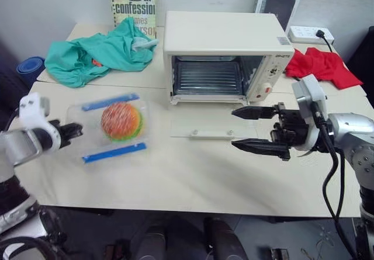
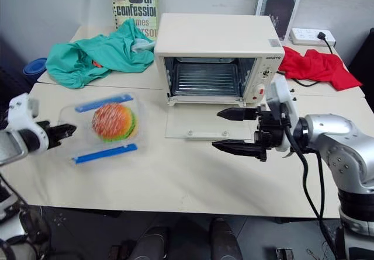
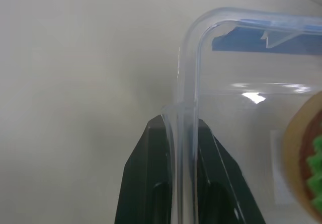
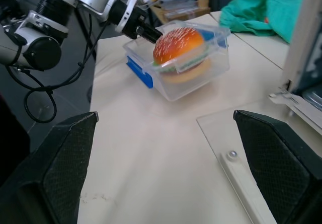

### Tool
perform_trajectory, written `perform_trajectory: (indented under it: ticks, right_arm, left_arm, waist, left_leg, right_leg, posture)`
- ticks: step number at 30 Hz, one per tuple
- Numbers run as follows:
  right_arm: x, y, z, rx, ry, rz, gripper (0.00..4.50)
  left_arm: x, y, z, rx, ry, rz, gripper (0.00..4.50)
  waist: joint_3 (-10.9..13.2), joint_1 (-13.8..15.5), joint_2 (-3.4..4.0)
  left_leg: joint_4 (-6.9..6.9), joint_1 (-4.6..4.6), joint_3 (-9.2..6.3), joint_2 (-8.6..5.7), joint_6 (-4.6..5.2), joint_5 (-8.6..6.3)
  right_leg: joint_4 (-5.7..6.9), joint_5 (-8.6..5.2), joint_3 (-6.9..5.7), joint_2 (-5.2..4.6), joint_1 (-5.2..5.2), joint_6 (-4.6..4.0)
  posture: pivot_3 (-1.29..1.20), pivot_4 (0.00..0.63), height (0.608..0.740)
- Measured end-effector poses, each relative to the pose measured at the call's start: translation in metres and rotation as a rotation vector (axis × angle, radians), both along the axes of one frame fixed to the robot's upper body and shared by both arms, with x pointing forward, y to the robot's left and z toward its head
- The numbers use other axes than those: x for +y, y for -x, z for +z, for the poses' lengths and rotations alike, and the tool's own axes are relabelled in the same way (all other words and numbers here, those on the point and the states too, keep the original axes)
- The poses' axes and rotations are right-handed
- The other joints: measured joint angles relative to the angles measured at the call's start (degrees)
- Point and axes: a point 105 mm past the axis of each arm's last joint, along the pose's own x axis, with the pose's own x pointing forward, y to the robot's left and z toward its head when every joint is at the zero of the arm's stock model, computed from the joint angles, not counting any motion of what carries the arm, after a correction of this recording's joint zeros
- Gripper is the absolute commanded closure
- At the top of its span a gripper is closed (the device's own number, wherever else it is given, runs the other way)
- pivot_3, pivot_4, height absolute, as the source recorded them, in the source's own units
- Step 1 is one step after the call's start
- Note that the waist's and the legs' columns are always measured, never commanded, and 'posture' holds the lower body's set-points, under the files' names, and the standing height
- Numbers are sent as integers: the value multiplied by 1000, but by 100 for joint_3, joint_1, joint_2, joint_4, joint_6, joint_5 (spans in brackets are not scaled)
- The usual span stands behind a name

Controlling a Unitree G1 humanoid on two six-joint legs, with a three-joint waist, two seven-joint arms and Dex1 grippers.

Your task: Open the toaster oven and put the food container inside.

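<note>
1. Two steps: the toaster oven [image 1: 225, 55] at the table's [image 1: 193, 178] back edge already stands open, its glass door [image 1: 201, 127] flat; loading remains.
2. Left gripper [image 3: 183, 133] pinches the food container's [image 1: 111, 125] rim near the left edge; right gripper [image 1: 257, 130] spread wide, empty.
3. Next: lift the clear, blue-clipped burger box level onto the rack.

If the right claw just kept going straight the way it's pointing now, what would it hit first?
The right claw, open, points across the table toward the burger box, hovering over the oven's lowered door. The path looks free until the box, though it may pass above it.
</note>
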Motion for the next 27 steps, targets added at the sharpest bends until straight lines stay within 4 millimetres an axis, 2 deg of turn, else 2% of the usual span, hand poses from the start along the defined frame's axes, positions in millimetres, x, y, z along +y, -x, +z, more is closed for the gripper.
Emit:
perform_trajectory:
  ticks: [6, 8, 11, 19, 27]
  right_arm:
    - [-11, 4, -5, 20, -8, -73, 0]
    - [-18, 4, -6, 21, -18, -118, 0]
    - [-24, 6, -7, 16, -21, -155, 0]
    - [-43, 5, -15, -10, -8, -281, 0]
    - [-58, 1, -16, -39, 0, -390, 0]
  left_arm:
    - [-54, -35, 26, -18, 24, -149, 4422]
    - [-84, -45, 39, -21, -4, -235, 4422]
    - [-118, -51, 52, -33, -10, -332, 4422]
    - [-158, -62, 33, 70, -16, -334, 4422]
    - [-183, -65, 19, 121, 12, -281, 4422]
  waist:
    - [2, -11, -3]
    - [2, 9, -3]
    - [2, -6, -3]
    - [2, 13, -2]
    - [2, 13, -2]
  left_leg:
    - [1, -1, 4, 0, 0, 1]
    - [2, -3, 3, -2, 0, 1]
    - [1, -1, 8, -2, 0, 1]
    - [4, 1, 17, -3, 0, 3]
    - [4, 3, 24, -4, -2, 5]
  right_leg:
    - [4, 2, 3, 5, -3, 3]
    - [5, 2, 3, 3, -3, 4]
    - [5, 3, 9, 3, -3, 5]
    - [10, 4, 24, 7, -9, 8]
    - [9, 5, 31, 10, -9, 10]
  posture:
    - [0, 150, 740]
    - [0, 150, 740]
    - [0, 150, 740]
    - [0, 150, 740]
    - [0, 150, 740]
